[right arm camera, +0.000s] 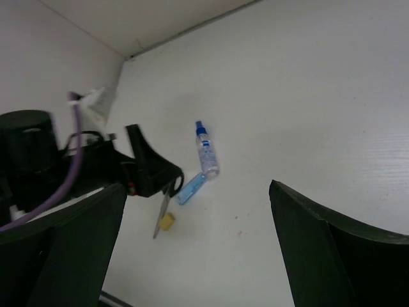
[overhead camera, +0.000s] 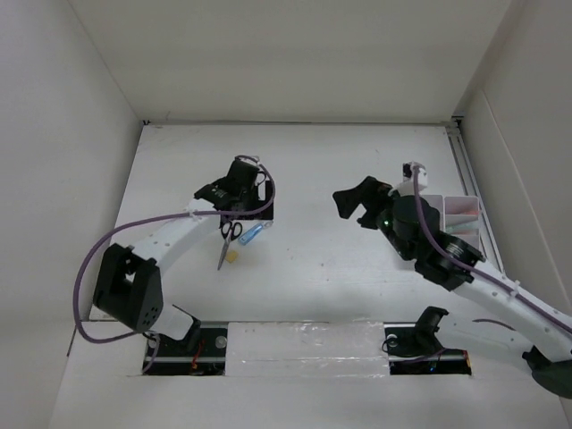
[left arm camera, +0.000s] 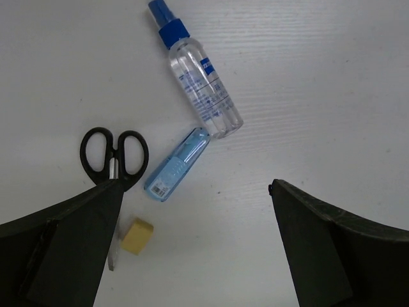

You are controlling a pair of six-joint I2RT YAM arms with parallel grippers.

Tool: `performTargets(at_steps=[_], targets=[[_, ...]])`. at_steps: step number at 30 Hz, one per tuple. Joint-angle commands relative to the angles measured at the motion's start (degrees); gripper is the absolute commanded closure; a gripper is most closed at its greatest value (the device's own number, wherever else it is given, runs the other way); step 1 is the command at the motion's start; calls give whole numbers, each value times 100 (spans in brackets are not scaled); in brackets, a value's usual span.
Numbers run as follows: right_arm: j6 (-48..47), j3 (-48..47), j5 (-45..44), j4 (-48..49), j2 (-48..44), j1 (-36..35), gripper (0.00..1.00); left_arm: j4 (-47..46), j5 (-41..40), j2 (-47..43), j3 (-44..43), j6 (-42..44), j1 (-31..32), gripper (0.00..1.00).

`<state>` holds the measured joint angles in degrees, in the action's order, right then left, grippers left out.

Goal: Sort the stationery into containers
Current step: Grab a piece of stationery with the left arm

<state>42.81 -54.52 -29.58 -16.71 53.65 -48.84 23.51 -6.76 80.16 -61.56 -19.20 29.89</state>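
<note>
Beneath the wide-open, empty left gripper [left arm camera: 195, 211] lie black-handled steel scissors [left arm camera: 114, 155]: rigid, light, flat; judged best pinched across the handles. Right gripper [right arm camera: 197, 211] likewise open, empty.

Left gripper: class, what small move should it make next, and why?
Probably lower onto the blue case, which lies just ahead, between the open, empty fingers of the left gripper. The scissors, eraser and bottle lie close beside it, so a centred approach seems safest.

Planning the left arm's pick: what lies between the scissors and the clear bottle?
Left wrist view: a light-blue case lies between the scissors and the bottle, one end at the bottle's base.
</note>
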Motion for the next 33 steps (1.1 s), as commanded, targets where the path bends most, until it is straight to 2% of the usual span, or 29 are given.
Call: performTargets(at_steps=[1, 3, 7, 12, 20, 29, 33], targets=[[-203, 73, 497, 335, -741, -56, 0, -57, 88, 385, -14, 268, -1, 0], [-264, 161, 681, 335, -987, -56, 0, -57, -61, 701, -75, 390, -53, 4], [-396, 345, 971, 335, -1163, -56, 0, 14, -272, 1071, -75, 461, -140, 4], [-457, 399, 1104, 265, -1216, -125, 0, -73, 96, 1335, 152, 654, -220, 4], [-510, 513, 1157, 326, -1410, -187, 0, -74, 149, 1976, -67, 725, -220, 8], [-563, 565, 1324, 432, -1348, -240, 0, -22, -62, 1872, 74, 655, -1, 8], [-563, 565, 1324, 484, -1348, -240, 0, 31, -518, 1618, 74, 488, -1, 8]])
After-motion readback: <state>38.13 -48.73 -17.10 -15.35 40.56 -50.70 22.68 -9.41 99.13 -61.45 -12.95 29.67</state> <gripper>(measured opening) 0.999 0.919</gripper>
